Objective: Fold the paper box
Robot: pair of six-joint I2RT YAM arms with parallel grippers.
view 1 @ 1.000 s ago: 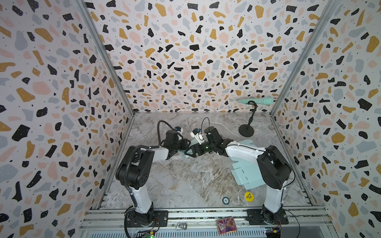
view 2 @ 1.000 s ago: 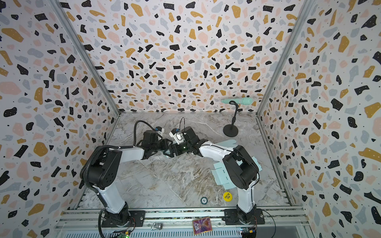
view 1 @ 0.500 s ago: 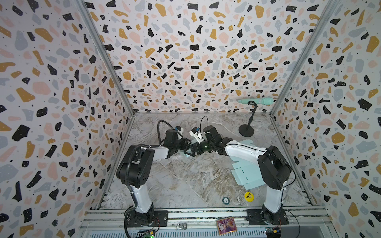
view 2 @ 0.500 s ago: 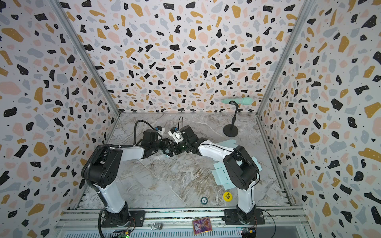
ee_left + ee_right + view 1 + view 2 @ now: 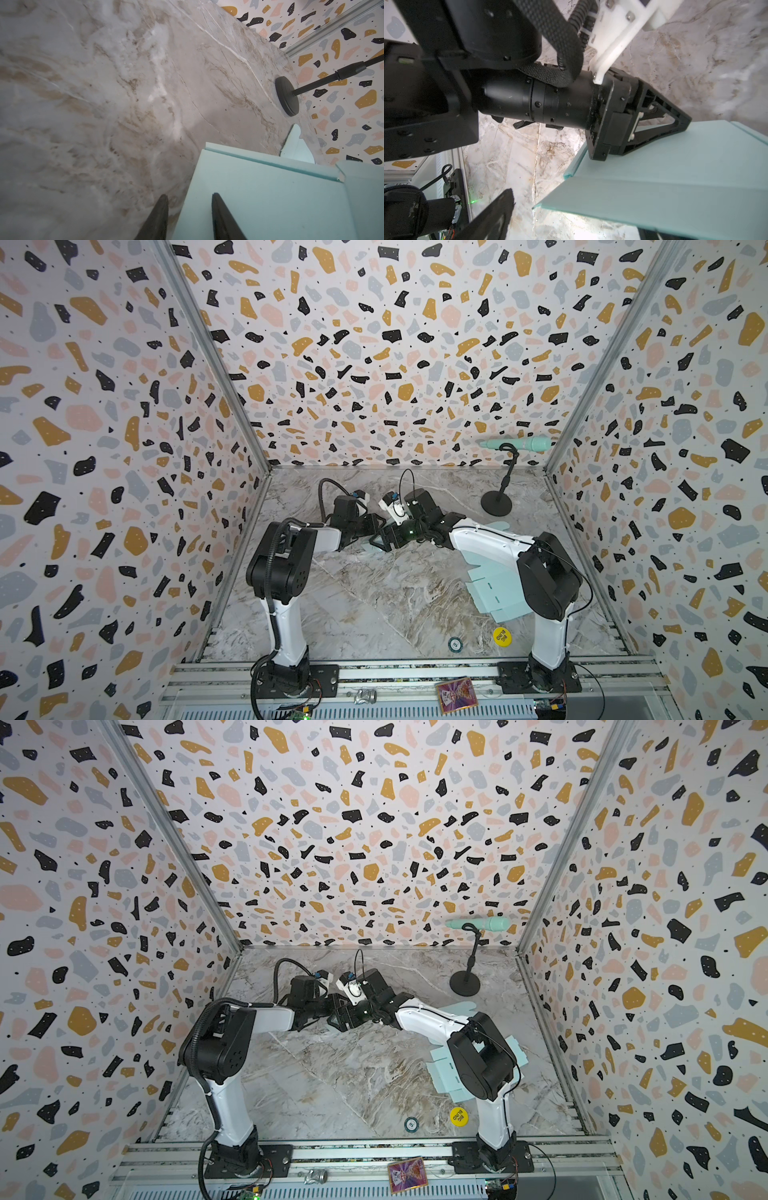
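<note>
Two arms converge over the marble table (image 5: pixel 365 614), to the left of the microphone stand (image 5: pixel 496 502) in both top views. A pale mint flat blank lies on the table in front of the stand's base, toward the arm mounts. The right arm crosses above it and hides its middle, so only the scalloped tabs nearest the stand and a slotted panel farther from it show. A small mint sliver shows beneath the grippers, farther left of the stand; whether it joins the larger sheet cannot be told from above.

Left wrist view: the left gripper (image 5: pixel 189 195) has its jaws partly spread, astride the edge of a mint panel. One fingertip (image 5: pixel 218 207) is over the paper and its mate over bare marble. Only the tips enter the frame, and contact with the sheet cannot be confirmed. Beyond the panel, a rounded tab lies just beside the stand's base.

Right wrist view: one left finger appears to rest its tip on the raised panel. The right gripper (image 5: pixel 384 540) stands wide apart; a single finger (image 5: pixel 500 209) shows, clear of the panel's corner, while its mate is hidden beneath the paper.

In both top views the two grippers merge into one dark cluster, and their jaws cannot be made out.
</note>
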